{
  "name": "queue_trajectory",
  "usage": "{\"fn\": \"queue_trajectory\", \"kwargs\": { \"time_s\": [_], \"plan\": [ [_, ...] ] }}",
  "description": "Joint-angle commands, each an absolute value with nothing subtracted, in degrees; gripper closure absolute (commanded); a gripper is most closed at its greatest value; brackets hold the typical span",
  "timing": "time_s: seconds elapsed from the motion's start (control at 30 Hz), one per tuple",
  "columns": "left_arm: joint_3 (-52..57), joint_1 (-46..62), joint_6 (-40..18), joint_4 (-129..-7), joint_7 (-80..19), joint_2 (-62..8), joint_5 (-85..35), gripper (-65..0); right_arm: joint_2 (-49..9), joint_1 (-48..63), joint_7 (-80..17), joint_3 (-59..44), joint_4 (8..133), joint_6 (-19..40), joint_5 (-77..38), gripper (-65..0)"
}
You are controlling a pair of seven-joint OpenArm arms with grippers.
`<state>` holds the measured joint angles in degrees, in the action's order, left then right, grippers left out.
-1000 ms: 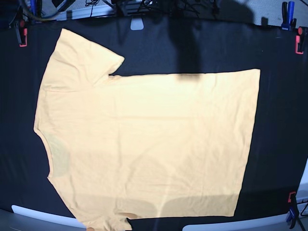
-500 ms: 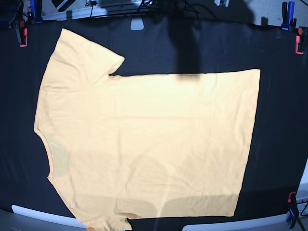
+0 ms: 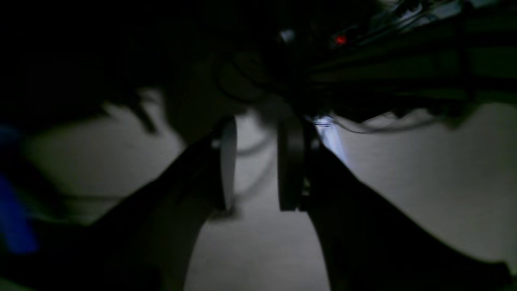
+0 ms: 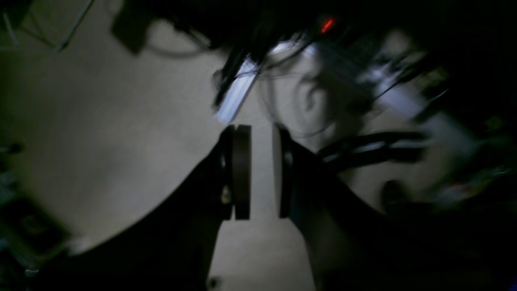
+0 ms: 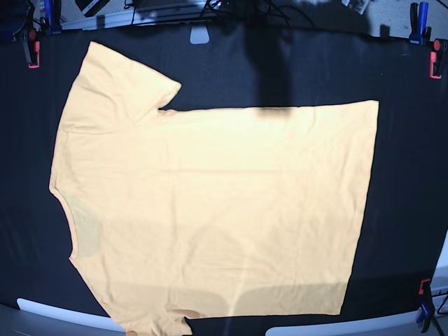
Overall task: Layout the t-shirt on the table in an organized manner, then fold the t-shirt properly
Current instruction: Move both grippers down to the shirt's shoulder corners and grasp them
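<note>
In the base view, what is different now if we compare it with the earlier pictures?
At the top edge, right of the middle, a small pale piece has come into view since the first picture and shifted rightward since the second. I cannot tell what it is. The t-shirt stayed spread flat, and the red-and-black clamp at upper right has not moved.

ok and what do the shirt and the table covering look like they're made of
The shirt looks like matte cotton jersey, judging by its soft wrinkles. The table covering seems a dull black cloth, as it barely shines, though matte vinyl is possible.
</note>
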<state>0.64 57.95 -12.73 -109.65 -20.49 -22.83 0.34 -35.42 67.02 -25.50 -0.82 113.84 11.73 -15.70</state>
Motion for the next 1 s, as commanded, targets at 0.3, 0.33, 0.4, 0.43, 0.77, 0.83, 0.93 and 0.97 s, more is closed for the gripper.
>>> {"fn": "queue_trajectory", "kwargs": {
  "time_s": [0.3, 0.33, 0.4, 0.43, 0.77, 0.83, 0.93, 0.97],
  "plan": [
    [0.69, 56.21, -13.06, -124.64, -20.71, -33.87, 15.42, -16.3, -38.65, 68.4, -26.44, -18.61, 130.67, 12.25, -15.09, -9.3],
    [0.69, 55.22, -13.08, -124.49, -20.12, -34.81, 16.91, -17.0, -39.29, 68.4, -26.39, -19.86, 131.39, 12.25, -14.94, -9.3],
    [0.69, 53.1, -13.72, -123.48, -18.31, -36.62, 20.67, -20.9, -40.66, 68.36, -26.15, -22.06, 132.33, 12.25, -14.96, -9.4],
    [0.69, 51.94, -14.41, -122.69, -17.41, -37.56, 22.59, -23.1, -41.19, 68.25, -26.17, -22.85, 132.55, 12.27, -14.92, -9.4],
    [0.23, 39.48, -17.26, -112.95, -10.61, -41.34, 24.56, -27.1, -41.74, 62.41, -26.17, -23.57, 132.6, 14.74, -8.93, -25.7],
    [-1.43, 36.91, -17.39, -111.26, -10.37, -41.32, 24.6, -27.1, -41.76, 61.34, -26.17, -23.57, 132.6, 14.74, -8.93, -25.7],
    [-5.74, 32.86, -17.37, -108.33, -10.72, -41.3, 24.67, -27.1, -41.76, 59.75, -26.2, -23.57, 132.6, 14.74, -8.93, -25.7],
    [-7.16, 31.42, -17.37, -107.15, -11.09, -41.3, 24.64, -27.1, -41.76, 59.33, -26.2, -23.57, 132.6, 14.74, -8.93, -25.7]
  ]
}}
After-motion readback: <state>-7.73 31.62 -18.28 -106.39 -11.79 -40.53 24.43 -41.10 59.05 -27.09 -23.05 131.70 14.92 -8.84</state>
